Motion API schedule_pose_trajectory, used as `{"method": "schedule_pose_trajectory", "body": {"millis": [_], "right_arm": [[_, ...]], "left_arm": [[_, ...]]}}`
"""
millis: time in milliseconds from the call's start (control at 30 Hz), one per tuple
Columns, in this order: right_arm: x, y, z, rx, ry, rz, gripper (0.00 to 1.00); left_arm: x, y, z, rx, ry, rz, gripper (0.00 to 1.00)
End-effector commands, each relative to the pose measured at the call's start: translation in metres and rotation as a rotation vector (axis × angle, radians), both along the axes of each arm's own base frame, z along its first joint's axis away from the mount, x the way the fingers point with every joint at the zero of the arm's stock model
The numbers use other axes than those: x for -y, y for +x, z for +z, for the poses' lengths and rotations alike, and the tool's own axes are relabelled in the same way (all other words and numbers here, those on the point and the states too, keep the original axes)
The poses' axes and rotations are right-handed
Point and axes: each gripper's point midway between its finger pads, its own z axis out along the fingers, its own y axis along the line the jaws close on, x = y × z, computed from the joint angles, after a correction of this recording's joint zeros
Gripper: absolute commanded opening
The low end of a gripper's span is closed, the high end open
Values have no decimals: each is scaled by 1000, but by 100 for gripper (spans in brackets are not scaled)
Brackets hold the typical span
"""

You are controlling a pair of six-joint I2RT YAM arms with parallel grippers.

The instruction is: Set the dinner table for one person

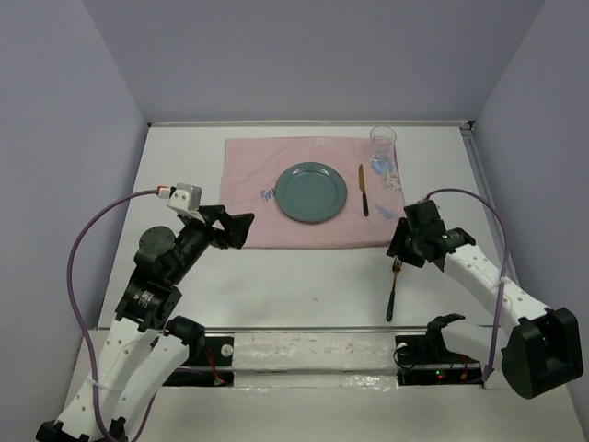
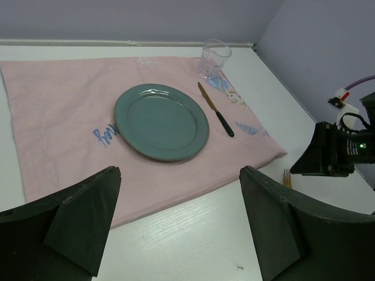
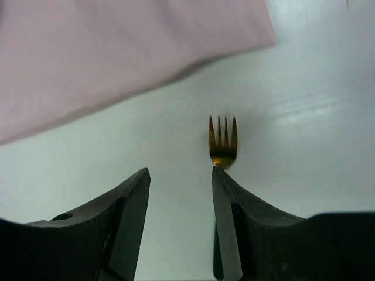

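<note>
**White worktop [image 1: 304, 285], one pink placemat [image 1: 248, 175], fork [image 1: 392, 293] lying off the cloth**

White and metal-rimmed, the worktop fills the floor of the booth, running from the arm bases at the near edge to the back wall. The pink placemat, with blue writing on it, lies flat on the far half, a little right of the middle.

A teal plate [image 1: 312, 192] sits near the centre of the mat. Just to its right lies a knife [image 1: 363, 191], gold blade pointing away and dark handle towards the arms, close to the plate but apart from it. A clear glass [image 1: 383, 140] stands upright at the mat's far right corner.

The fork lies on bare worktop just beyond the mat's near right corner. Its gold tines point towards the cloth and its dark handle towards the near edge.

The right tool [image 1: 398, 241] hangs low over the tine end of the fork. Its jaws are partly apart, with only white surface between them. In the right wrist view the fork's neck passes behind the right-hand finger [image 3: 231, 211] rather than through the gap, and I cannot tell whether that finger touches it.

The left tool [image 1: 247, 230] is held above the mat's near left edge, pointing towards the plate. Its jaws are spread wide and hold nothing.
</note>
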Motion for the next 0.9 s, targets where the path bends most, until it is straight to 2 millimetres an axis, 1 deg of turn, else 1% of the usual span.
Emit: {"method": "schedule_pose_trajectory", "body": {"millis": [0, 33, 100, 167, 267, 333, 433, 467, 500, 633, 767, 800, 867], "right_arm": [[-2, -48, -12, -177, 79, -82, 52], [-2, -58, -15, -222, 75, -86, 52], [-5, -60, -14, -256, 81, -83, 52], [-1, -66, -21, -294, 53, -88, 52], [-3, -73, -27, -367, 45, -78, 50], [-2, -78, -34, -416, 34, -71, 47], [-3, -82, -38, -452, 26, -56, 45], [-2, -84, -41, -474, 17, -54, 43], [-7, -87, -41, -499, 40, -41, 42], [-11, -94, -43, -563, 49, -21, 41], [-15, -103, -49, -607, 76, -18, 41], [-15, -109, -54, -628, 79, -18, 41], [-18, -108, -57, -631, 98, -15, 39]], "left_arm": [[2, -8, 32, 98, -30, -19, 93], [2, -9, 34, 102, -32, -21, 93], [1, -12, 36, 112, -34, -18, 93], [2, -15, 38, 120, -36, -25, 93], [3, -18, 40, 128, -40, -33, 93], [3, -20, 42, 135, -42, -39, 94], [5, -21, 42, 134, -42, -45, 94], [5, -22, 43, 137, -44, -48, 93], [5, -23, 43, 139, -43, -50, 94], [6, -26, 45, 146, -47, -57, 94], [6, -28, 47, 153, -50, -62, 94], [7, -27, 46, 154, -50, -63, 93], [7, -27, 46, 152, -49, -63, 93]]}}
